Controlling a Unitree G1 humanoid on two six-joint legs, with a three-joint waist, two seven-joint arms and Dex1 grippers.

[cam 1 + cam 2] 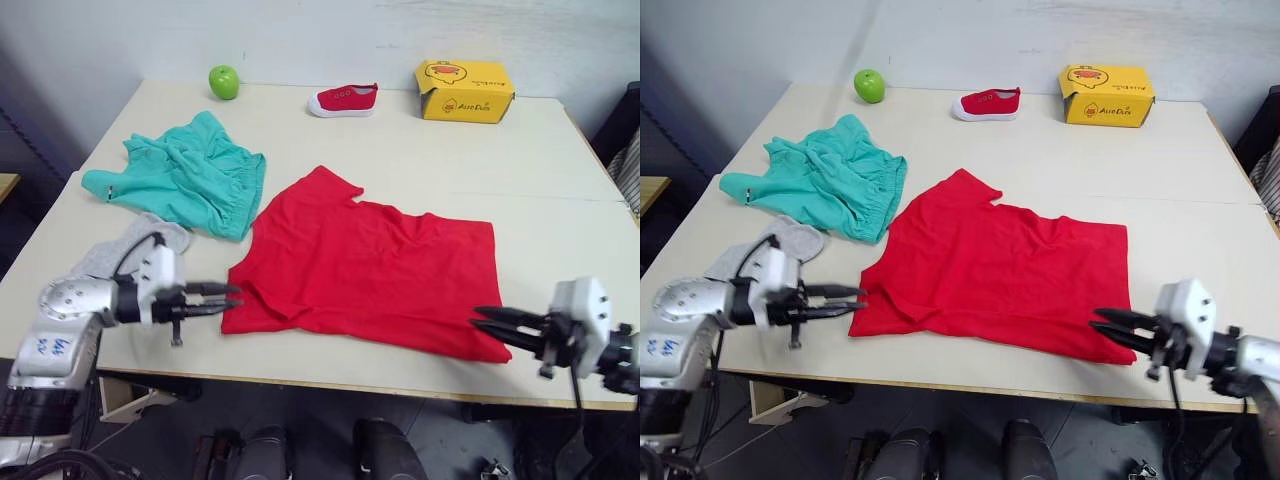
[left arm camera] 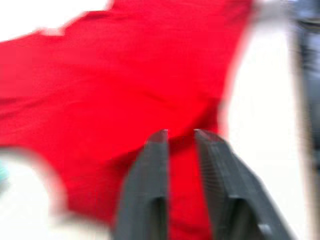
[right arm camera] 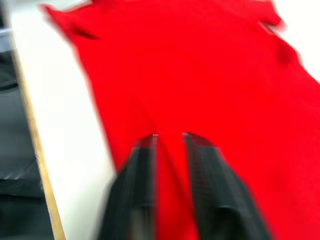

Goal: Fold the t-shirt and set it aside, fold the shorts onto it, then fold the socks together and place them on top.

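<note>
T-shirt point(image 1: 370, 265) spread flat, centre of frame on the table point(image 1: 560, 190). Shorts point(image 1: 185, 178) bunched upper left, socks point(image 1: 135, 245) just below them at left. Left gripper point(image 1: 232, 297) at the shirt's lower-left corner, fingers narrowly apart, holding nothing. Right gripper point(image 1: 478, 320) at the lower-right corner, also narrowly parted, empty.

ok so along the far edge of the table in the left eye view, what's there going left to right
green apple → small red shoe → yellow cardboard box
</note>
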